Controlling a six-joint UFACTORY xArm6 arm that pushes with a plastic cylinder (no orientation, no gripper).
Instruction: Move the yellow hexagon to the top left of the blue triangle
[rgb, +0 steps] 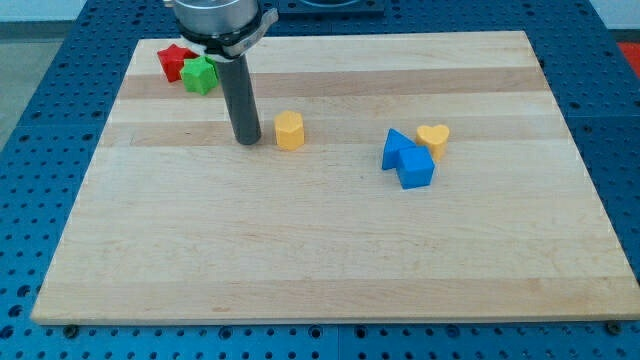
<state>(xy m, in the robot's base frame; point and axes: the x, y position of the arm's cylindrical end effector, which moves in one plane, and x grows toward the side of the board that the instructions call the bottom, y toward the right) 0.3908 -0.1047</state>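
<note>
A: Yellow hexagon (289, 130) sits mid-board, a bit toward the view's top, on the pale wood board (320, 250). Where's your tip?

B: My tip (247, 141) is down on the board, near the hexagon on the view's left, small gap showing, not touching. No gripper on me, just the rod, so nothing opens, closes or holds anything.

A: Why that side?

B: Blue triangle (396, 148) lies well apart toward the view's right. Standing on the view's left of the hexagon puts me behind it for a push rightward. That's my read, not something seen.

A: What's around the triangle?

B: Blue cube (417, 167) touches it at the lower right. Yellow heart (433, 138) is just beside both, on the upper right, looks touching or nearly. The triangle's upper left looks free, which is where the hexagon should end up.

A: Anything else?

B: Red block (173, 60) and green block (201, 74) at the board's top-left corner, pressed together, shapes unclear, maybe stars. Well out of the path.

A: Progress?

B: Early, I judge. Hexagon is far from goal, roughly level with the triangle's peak. Needs a rightward shove with a slight lean to the view's top, stopping short of the triangle.

A: Risk?

B: Off-centre contact could spin the hexagon off my rod. Overshoot could knock the triangle and shift the cluster.
</note>
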